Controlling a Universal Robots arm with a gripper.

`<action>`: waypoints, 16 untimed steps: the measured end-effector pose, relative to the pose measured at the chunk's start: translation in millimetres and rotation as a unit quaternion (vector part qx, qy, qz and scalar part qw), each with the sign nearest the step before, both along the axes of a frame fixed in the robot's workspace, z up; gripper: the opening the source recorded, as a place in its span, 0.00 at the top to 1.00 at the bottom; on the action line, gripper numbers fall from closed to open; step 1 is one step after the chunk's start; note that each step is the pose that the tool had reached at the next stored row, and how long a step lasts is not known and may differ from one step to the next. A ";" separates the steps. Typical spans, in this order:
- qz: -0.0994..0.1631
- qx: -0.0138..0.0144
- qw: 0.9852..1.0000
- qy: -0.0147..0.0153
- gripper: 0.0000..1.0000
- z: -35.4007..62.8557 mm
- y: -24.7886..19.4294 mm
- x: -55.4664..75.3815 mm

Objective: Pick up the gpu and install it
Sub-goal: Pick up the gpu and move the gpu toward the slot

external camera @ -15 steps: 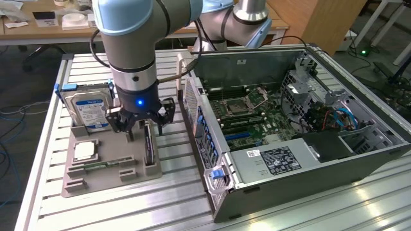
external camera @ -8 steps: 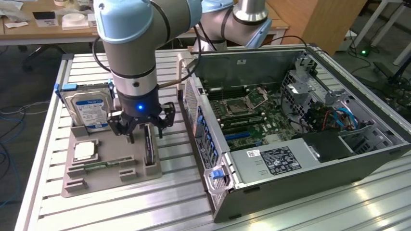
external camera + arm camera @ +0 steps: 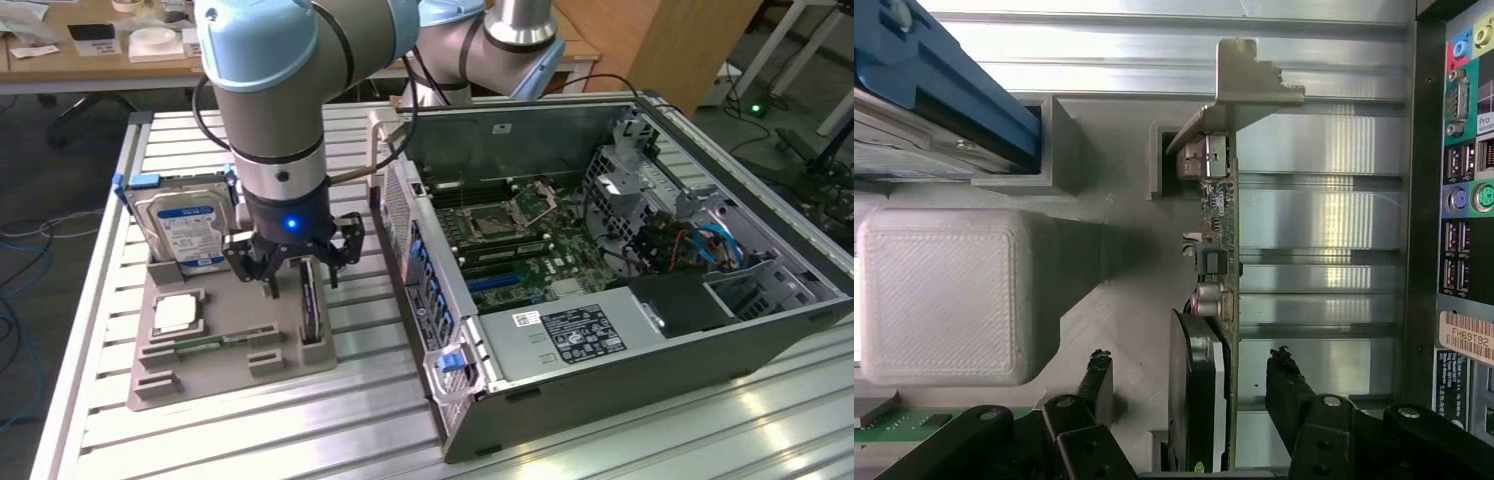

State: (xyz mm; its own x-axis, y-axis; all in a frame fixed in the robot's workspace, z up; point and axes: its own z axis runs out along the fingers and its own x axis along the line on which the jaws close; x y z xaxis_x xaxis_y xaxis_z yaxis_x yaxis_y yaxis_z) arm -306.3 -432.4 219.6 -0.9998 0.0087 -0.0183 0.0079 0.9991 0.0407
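Right now the gripper (image 3: pixel 302 283) hangs wide open and empty, jaws straddling the gpu (image 3: pixel 311 320), which stands on edge in the gray tray (image 3: pixel 227 375), lower left of the exterior frame. The card looks light, stiff and fragile. Best pinched across its flat faces, near the top edge.

A robotics lab or workshop, it seems: a slotted aluminium bench (image 3: pixel 400 420) under the claw (image 3: pixel 302 282), an opened desktop computer case (image 3: pixel 641 372) just beside it, and a cluttered desk (image 3: pixel 80 62) and loose cables (image 3: pixel 20 240) on the floor well beyond it.
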 end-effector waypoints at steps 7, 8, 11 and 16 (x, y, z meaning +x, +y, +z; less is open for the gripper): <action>0.000 0.000 1.000 0.000 0.42 -0.4 -0.6 0.5; 0.000 0.000 1.000 0.000 0.48 -0.6 -0.6 0.5; 0.000 0.000 1.000 0.000 0.48 -2.0 -0.6 0.5; 0.000 0.000 1.000 0.000 0.48 -4.0 -0.7 0.5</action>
